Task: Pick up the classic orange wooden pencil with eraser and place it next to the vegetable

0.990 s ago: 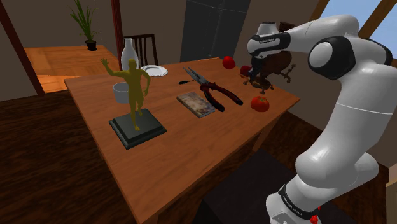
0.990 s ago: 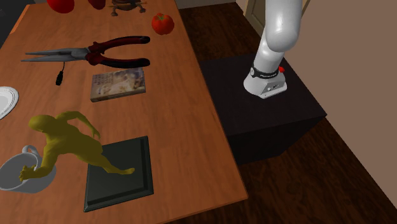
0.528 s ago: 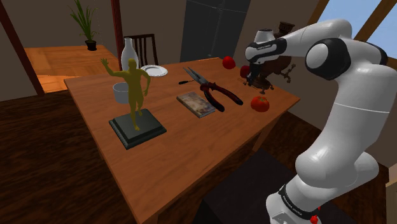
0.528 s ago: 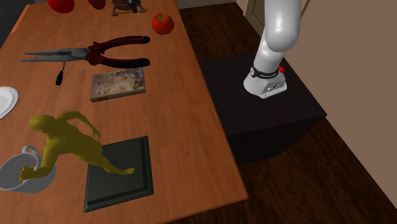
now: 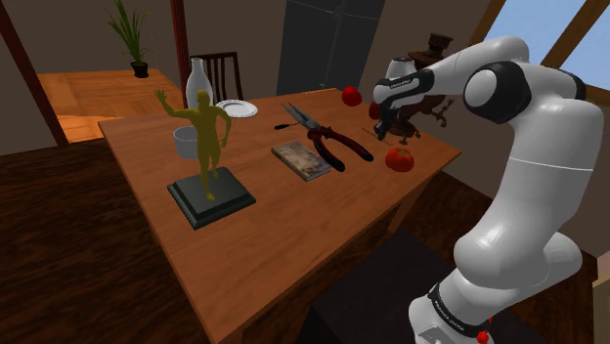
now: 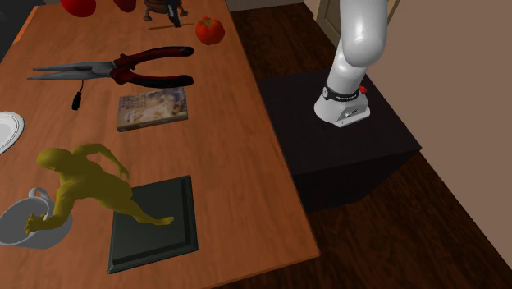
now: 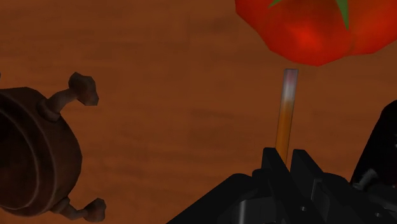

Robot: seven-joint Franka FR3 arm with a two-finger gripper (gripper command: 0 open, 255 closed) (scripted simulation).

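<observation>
Since half a second ago the wrist has come down and drawn a little off the brown urn (image 5: 428,109), so more of the urn's body shows behind the arm in the shoulder view, and the black tip of the gripper (image 7: 286,167) has come in at the top edge of the second exterior view, right in front of the urn.

The jaws are nearly closed and clamp the orange pencil (image 7: 284,121) near its middle. It sticks out ahead of them, its pale eraser end leading. Holding it near the middle leaves about half its length free on each side, which looks like a way to lay it down without the hand crowding whatever it lands beside.

The pencil sits to one side of the urn with bare table (image 7: 165,83) between them, well apart from the urn's knobbed feet. Further from the urn again, the red vegetable (image 7: 299,32), with a green stem, lies just past the eraser; the tip meets its outline in the wrist view, though I cannot tell whether they touch or the pencil is merely above it.

I judge the pick done and the carry almost over. What remains is to lower the pencil flat on the wood beside the vegetable, on the side away from the urn, and release it. The risk is nudging the round vegetable with the eraser end and rolling it.
</observation>
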